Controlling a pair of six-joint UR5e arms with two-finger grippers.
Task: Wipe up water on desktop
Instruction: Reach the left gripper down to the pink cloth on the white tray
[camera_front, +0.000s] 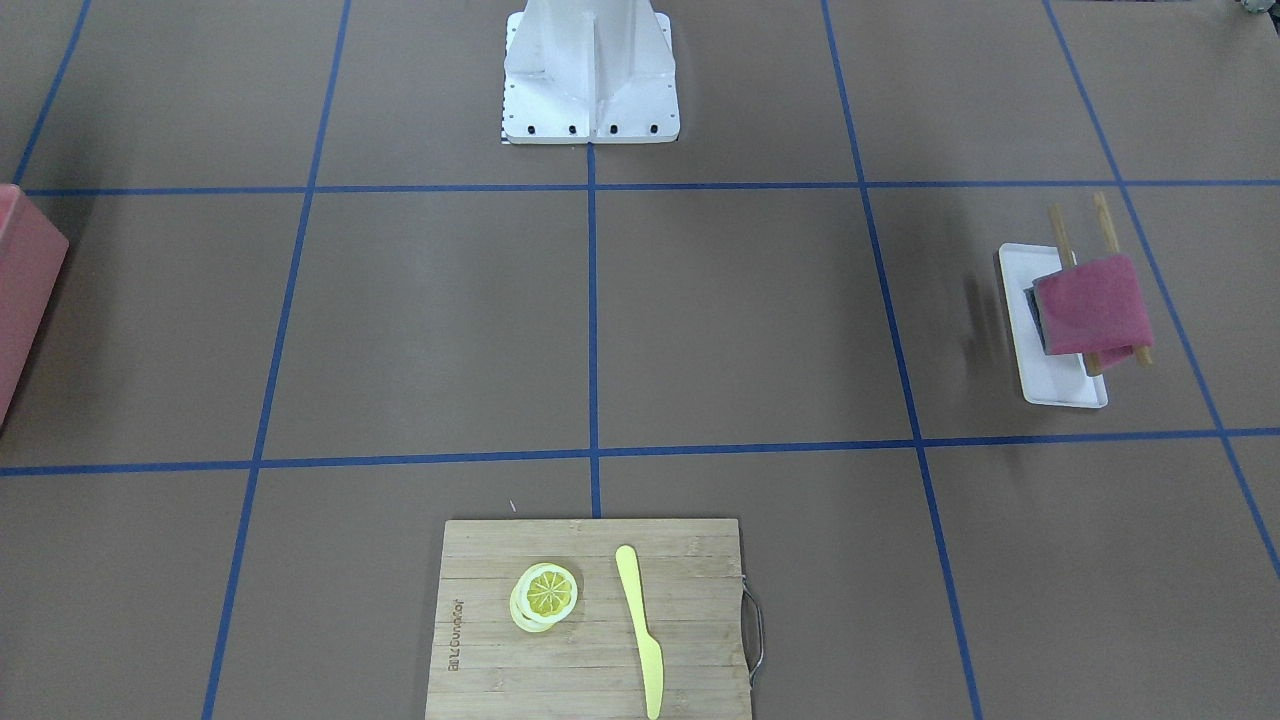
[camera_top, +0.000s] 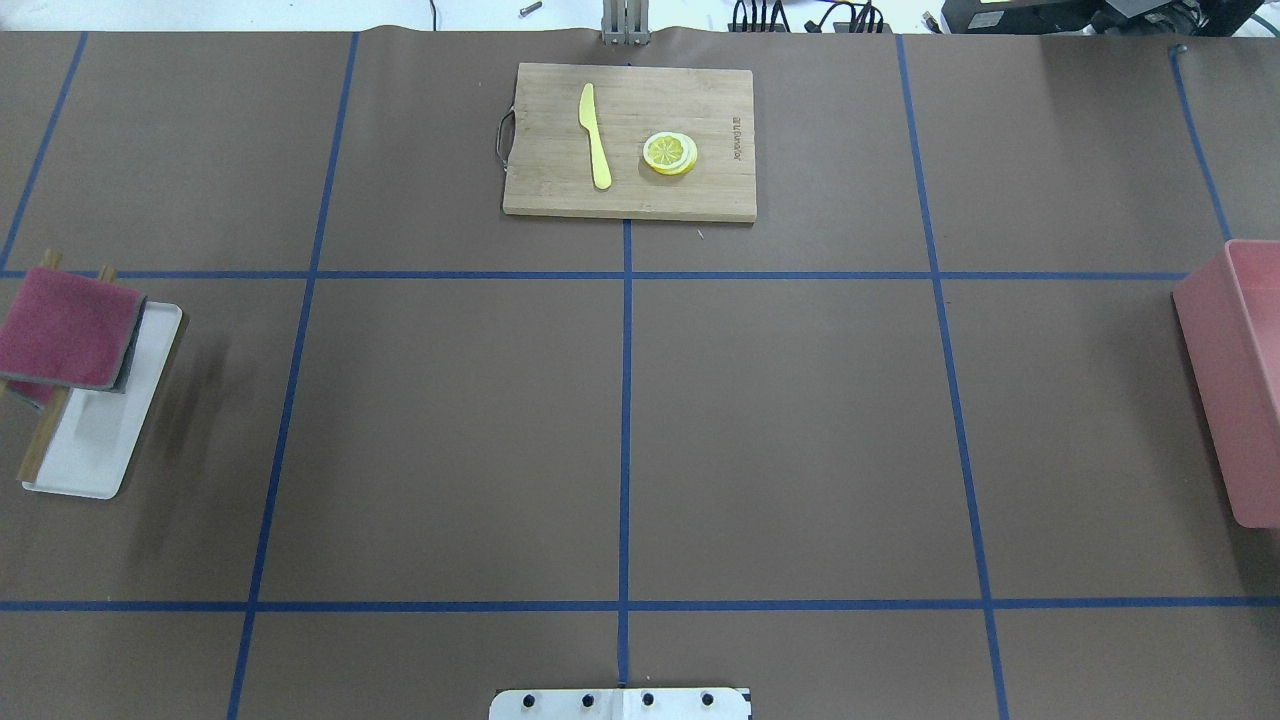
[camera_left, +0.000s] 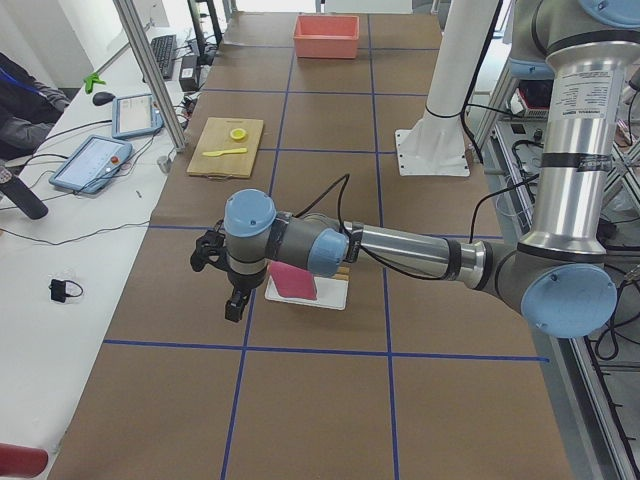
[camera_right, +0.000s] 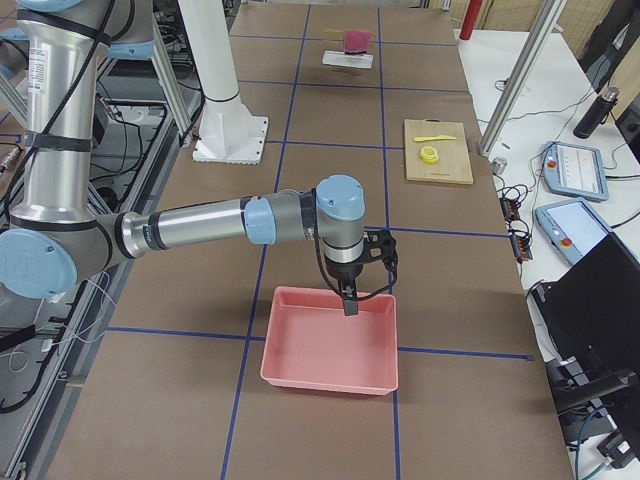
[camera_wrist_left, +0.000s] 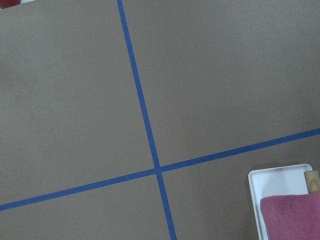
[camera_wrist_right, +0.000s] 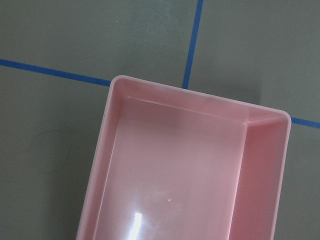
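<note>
The desktop (camera_top: 780, 420) is a matte brown surface crossed by blue tape lines; no water shows on it in any view. A magenta cloth (camera_top: 65, 328) hangs over a small wooden rack (camera_front: 1105, 220) on a white tray (camera_top: 90, 450) at my left end. My left gripper (camera_left: 228, 300) hovers above the desktop just beside that tray, seen only in the exterior left view, so I cannot tell if it is open or shut. My right gripper (camera_right: 350, 298) hangs over the far rim of a pink tub (camera_right: 330, 345); I cannot tell its state either.
The pink tub (camera_top: 1240, 380) sits at my right end and looks empty in the right wrist view (camera_wrist_right: 170, 170). A bamboo cutting board (camera_top: 630, 195) with a yellow knife (camera_top: 595, 135) and lemon slices (camera_top: 670, 153) lies at the far middle edge.
</note>
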